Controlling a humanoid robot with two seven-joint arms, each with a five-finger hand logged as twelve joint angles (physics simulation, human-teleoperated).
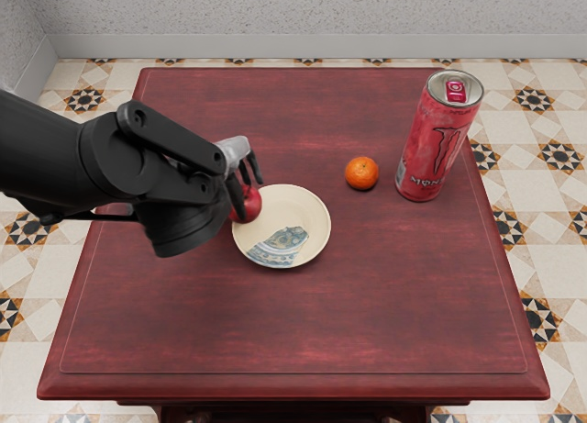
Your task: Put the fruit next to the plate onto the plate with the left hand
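Red fruit (249,205) is the thing I have to put on the plate, and right now it is at the plate's left edge, inside my left hand. The dark red table (367,304) fills most of my view. My big black left arm (110,175) comes in from the left. A tall red can (436,139) stands far off to the right. The cream plate (307,223) lies near the middle. A small orange (361,172) lies between the plate and the can, touching neither. My left hand (240,177) has its fingers (253,169) curled around the red fruit, so I think I am holding it. I cannot tell if the fruit touches the rim. I think this is the carry step. Next I need to move a little right, over the plate's middle, go down, and open my fingers slowly so the fruit does not roll off.
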